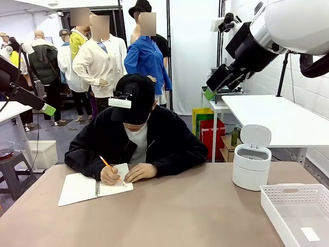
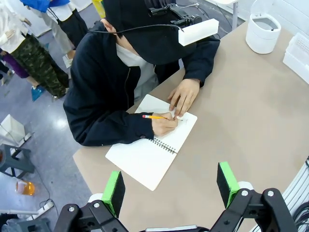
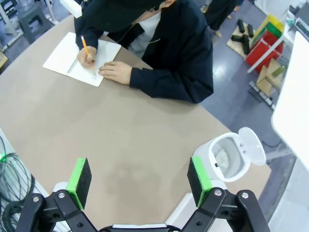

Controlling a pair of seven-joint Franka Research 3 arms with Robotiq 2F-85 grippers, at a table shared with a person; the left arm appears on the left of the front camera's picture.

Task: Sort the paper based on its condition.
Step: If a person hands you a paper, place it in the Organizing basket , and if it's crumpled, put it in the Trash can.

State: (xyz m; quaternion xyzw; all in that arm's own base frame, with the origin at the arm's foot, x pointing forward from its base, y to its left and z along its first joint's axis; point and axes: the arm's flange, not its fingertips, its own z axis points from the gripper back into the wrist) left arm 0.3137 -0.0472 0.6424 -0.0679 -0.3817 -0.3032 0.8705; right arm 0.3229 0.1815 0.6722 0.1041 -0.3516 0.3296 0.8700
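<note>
A person in a black jacket sits at the far side and writes with an orange pencil (image 1: 107,163) in an open white spiral notebook (image 1: 82,188) (image 2: 145,159) (image 3: 63,58). One hand holds the page down. The paper as a loose sheet is out of view. My left gripper (image 1: 49,109) (image 2: 171,186) hangs open high above the table's left side, facing the notebook. Open too, my right gripper (image 1: 208,94) (image 3: 140,181) is raised high at the right, above bare table near the bin. Neither holds anything.
A white bin (image 1: 251,170) (image 2: 263,31) (image 3: 231,157) with its lid flipped up stands at the table's right, something white and crumpled inside. A white mesh basket (image 1: 288,193) (image 2: 297,53) sits at the front right corner. A white side table stands behind.
</note>
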